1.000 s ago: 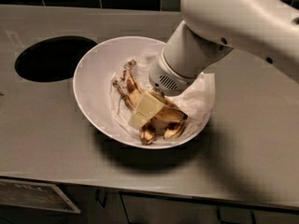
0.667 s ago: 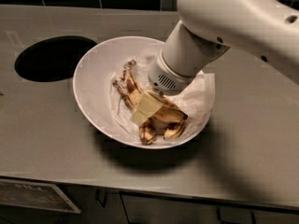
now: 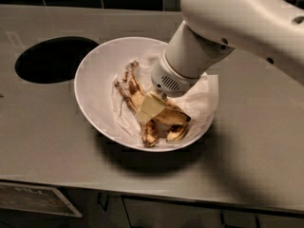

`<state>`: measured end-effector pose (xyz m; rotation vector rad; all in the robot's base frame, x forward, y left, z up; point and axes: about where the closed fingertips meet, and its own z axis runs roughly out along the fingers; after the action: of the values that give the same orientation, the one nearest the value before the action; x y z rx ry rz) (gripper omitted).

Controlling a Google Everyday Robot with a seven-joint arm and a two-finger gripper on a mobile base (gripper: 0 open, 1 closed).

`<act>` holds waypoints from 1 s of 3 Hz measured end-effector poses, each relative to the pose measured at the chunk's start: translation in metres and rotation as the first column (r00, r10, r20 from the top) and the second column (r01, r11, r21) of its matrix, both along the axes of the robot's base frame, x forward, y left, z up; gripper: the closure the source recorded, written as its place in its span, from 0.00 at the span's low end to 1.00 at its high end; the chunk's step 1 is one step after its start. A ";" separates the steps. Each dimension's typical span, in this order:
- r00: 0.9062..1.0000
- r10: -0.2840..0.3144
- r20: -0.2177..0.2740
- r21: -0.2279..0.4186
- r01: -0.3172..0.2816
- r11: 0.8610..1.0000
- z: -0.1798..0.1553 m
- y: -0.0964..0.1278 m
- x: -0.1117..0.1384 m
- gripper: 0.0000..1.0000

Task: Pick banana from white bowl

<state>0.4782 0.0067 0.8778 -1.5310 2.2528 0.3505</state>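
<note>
The white bowl [image 3: 92, 80] stands on the grey counter, a little left of centre. The banana [image 3: 172, 118], a brown-spotted yellow peel with splayed strips, lies in it on a crumpled white paper sheet [image 3: 202, 96]. My gripper [image 3: 152, 108] reaches down from the upper right into the bowl and rests on the middle of the peel. Its pale tip covers part of the peel. The white wrist hides the bowl's far right rim.
A dark oval hole [image 3: 54, 58] opens in the counter [image 3: 42, 141] just left of the bowl. Dark tiles run along the back. The counter's front edge lies below the bowl, with cabinet fronts underneath.
The upper arm has shifted slightly to the left. The gripper stays at the same spot on the peel, and the peel and bowl have not moved.
</note>
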 end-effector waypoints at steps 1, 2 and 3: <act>1.000 0.000 0.000 0.000 0.000 1.000 0.000 0.000 0.000 0.61; 1.000 0.000 0.000 0.000 0.000 1.000 0.000 0.000 0.000 0.67; 1.000 0.000 0.000 0.000 0.000 1.000 0.000 0.000 0.000 0.66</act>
<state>0.4782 0.0067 0.8778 -1.5310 2.2528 0.3504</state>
